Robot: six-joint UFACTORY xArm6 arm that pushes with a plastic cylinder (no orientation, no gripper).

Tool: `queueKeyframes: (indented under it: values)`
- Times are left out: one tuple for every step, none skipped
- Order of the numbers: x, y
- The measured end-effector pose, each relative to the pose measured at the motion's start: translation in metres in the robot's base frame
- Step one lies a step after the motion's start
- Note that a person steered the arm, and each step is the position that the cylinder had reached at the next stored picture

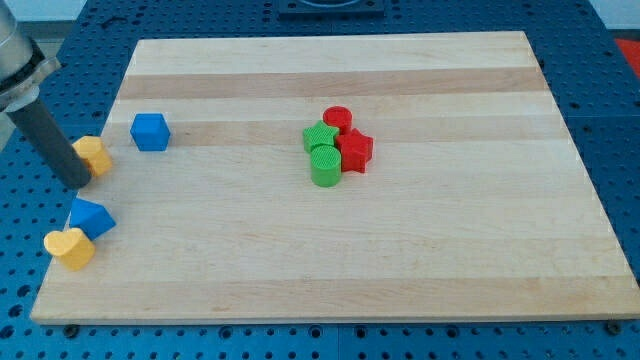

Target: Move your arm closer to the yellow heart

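Yellow heart lies at the wooden surface's lower left corner touching a blue block, while the gripperless rod's tip rests higher up, beside a yellow block, apart from the heart.

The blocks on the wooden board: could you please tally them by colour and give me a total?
Yellow: 2, a heart and a block beside my tip
Blue: 2
Green: 2
Red: 2
Total: 8
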State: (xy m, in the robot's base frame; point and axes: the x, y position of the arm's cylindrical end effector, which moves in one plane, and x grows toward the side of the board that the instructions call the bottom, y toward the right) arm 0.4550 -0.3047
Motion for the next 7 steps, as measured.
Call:
queueKeyframes:
  values:
    - [-0.007,0.000]
    - [-0.011,0.000]
    - [-0.028,0.000]
    - [-0.047,0.000]
    - [-0.047,0.000]
    - [-0.019,0.020]
    - [-0.010,0.071]
